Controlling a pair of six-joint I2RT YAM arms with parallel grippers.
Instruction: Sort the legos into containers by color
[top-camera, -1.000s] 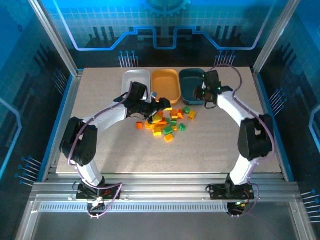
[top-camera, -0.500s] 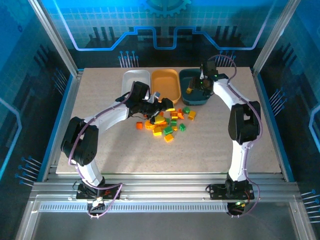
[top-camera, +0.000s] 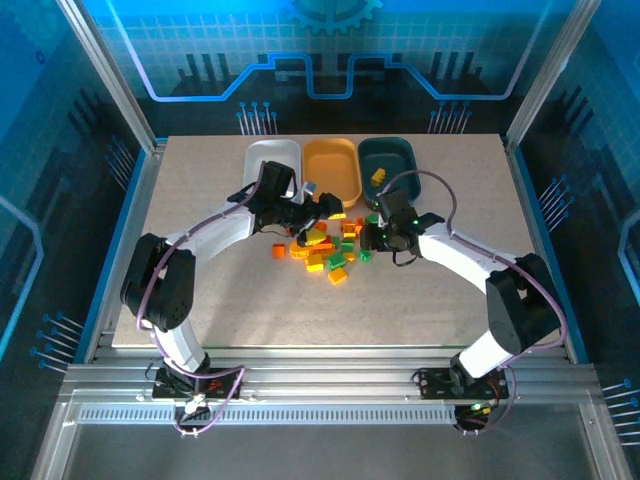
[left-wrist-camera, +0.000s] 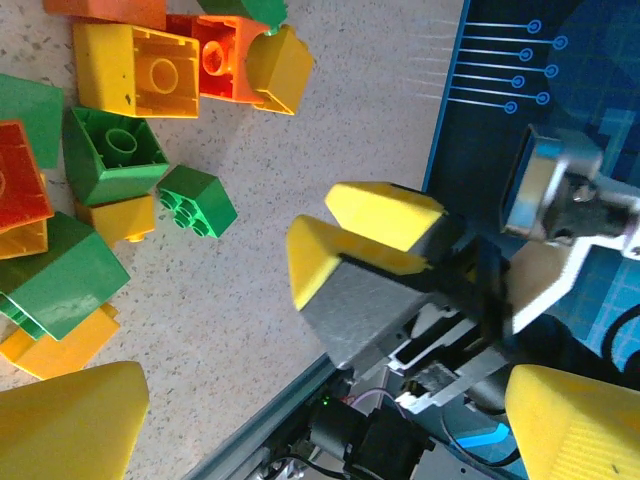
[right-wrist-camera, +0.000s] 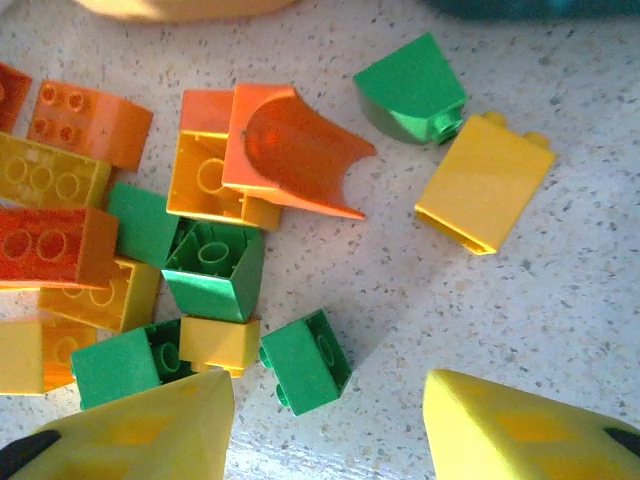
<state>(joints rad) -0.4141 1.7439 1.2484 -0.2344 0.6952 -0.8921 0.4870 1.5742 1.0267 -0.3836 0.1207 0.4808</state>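
Both left pincer (top-camera: 325, 212) and right pincer (top-camera: 368, 236) gape empty over glossy, studded legos (right-wrist-camera: 215, 265) on speckled table (right-wrist-camera: 450, 320).

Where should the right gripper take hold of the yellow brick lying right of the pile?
I'd grip the yellow brick across its two long flat sides, coming straight down with the right gripper turned to match its tilt. It lies flat with bare table along both long sides; only a green curved brick sits by its studded end.
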